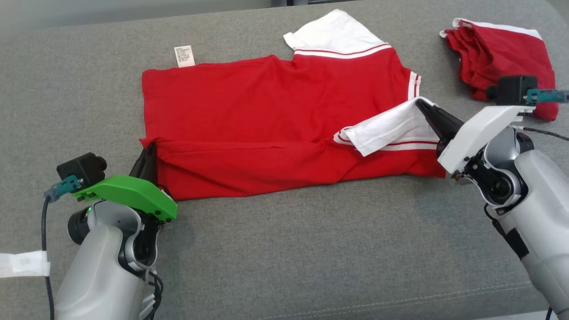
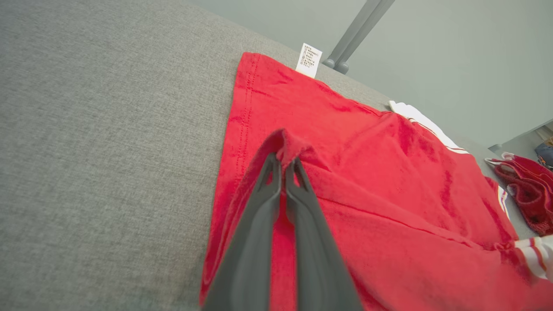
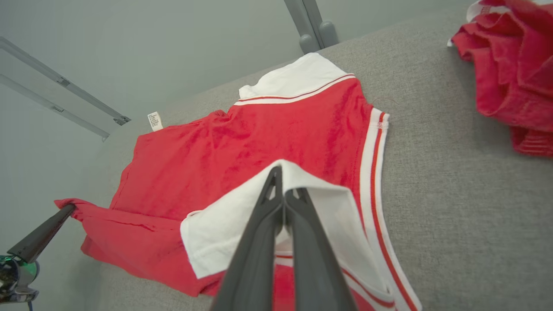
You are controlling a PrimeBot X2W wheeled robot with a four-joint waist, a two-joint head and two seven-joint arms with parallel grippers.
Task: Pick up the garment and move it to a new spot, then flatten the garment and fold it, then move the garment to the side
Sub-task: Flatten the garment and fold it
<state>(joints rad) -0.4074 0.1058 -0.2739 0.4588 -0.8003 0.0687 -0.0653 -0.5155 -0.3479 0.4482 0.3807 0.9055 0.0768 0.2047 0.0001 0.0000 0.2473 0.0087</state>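
Left fingers (image 1: 144, 164) clamp the hem corner of the red cotton T-shirt with white sleeves (image 1: 275, 111), spread on the grey fabric cushion (image 1: 284, 249); right fingers (image 1: 438, 120) pinch its near white sleeve. Uneven pulling could skew the fold, or the thin pinches slip

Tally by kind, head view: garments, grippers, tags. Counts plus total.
Garments: 2 (flat red-and-white shirt, crumpled red-and-white garment)
Grippers with dark fingers: 2 (left gripper, right gripper, both shut on the flat shirt)
White care label: 1
Total: 5
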